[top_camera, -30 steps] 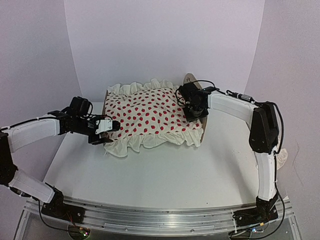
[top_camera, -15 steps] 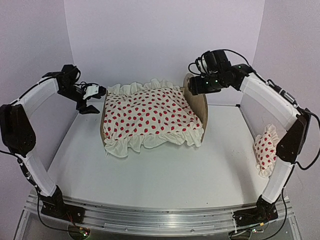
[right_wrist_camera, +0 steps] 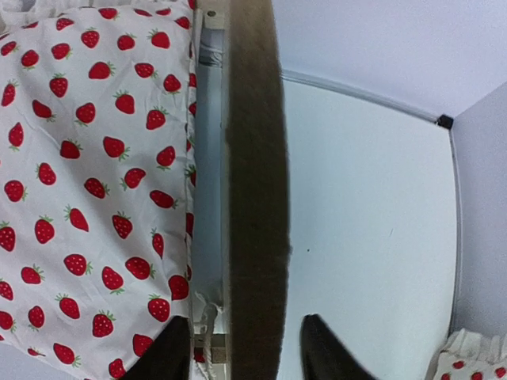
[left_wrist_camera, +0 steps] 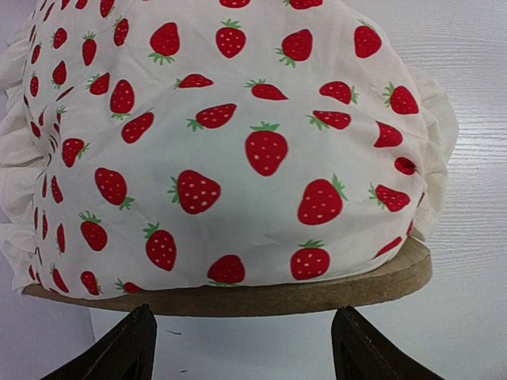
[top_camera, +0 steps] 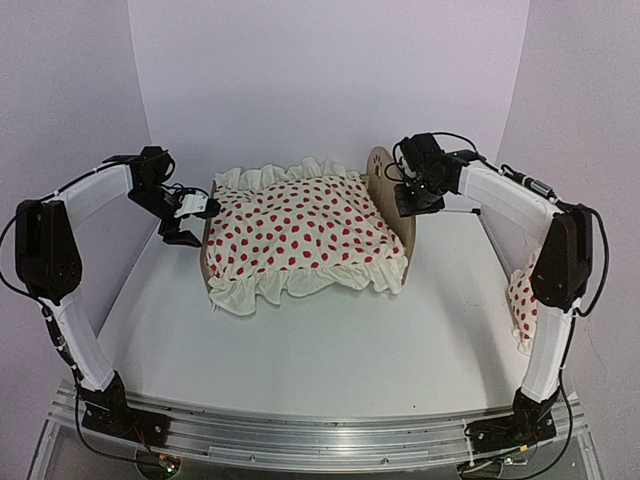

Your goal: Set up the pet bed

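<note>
jaws stand apart on both arms: left jaws face the footboard [left_wrist_camera: 238, 299] of the pet bed [top_camera: 402, 228], right jaws straddle its headboard [right_wrist_camera: 253, 198], not pinching. the bed sits mid-desk [top_camera: 300, 350] under a strawberry duvet [top_camera: 300, 230]. to shift it well, close on bare wood only, clear of ruffles, and move both ends together.

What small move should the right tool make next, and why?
Probably close the right tool on the pet bed's headboard: in the wrist view its edge stands between the open fingers, ungripped. The left tool is open before the footboard.
</note>
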{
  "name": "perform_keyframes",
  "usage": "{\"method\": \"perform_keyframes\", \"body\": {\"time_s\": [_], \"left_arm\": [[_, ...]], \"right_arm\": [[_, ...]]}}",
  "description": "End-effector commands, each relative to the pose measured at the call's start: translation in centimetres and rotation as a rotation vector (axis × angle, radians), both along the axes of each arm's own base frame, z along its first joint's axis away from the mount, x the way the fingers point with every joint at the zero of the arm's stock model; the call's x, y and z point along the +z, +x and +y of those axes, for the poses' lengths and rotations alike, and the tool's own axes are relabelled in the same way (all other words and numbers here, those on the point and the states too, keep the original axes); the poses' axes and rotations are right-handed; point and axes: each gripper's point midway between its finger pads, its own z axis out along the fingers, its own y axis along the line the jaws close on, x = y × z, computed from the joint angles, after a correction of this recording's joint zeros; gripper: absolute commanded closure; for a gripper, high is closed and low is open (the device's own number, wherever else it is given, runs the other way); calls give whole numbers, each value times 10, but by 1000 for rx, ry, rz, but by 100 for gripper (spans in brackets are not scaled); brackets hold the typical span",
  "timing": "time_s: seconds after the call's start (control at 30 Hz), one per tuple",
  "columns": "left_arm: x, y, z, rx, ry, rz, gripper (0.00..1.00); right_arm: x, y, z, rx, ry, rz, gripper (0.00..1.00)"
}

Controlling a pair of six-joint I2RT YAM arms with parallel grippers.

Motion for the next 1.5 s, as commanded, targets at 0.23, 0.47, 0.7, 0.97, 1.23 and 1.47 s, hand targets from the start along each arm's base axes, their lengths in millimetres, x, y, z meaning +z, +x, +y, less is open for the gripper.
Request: {"method": "perform_keyframes", "body": {"time_s": [0.23, 0.47, 0.7, 0.97, 1.23, 1.47], "left_arm": [[64, -1, -12, 101, -162, -31, 22], [89, 31, -20, 334, -352, 59, 22], [71, 46, -19, 542, -419, 200, 24], [30, 34, -24, 610, -424, 204, 29], [-17, 13, -2, 646, -312, 185, 35], [17, 19, 20, 675, -404, 152, 35]], "right_arm": [[-19, -27, -22, 282, 20, 122, 96], [-27, -78, -27, 594, 14, 152, 100], [-8, -111, -33, 855, 53, 72, 100], [-20, -36, -22, 851, 69, 39, 96], [-8, 77, 27, 781, 90, -132, 65], [32, 116, -31, 329, 0, -197, 28]]}}
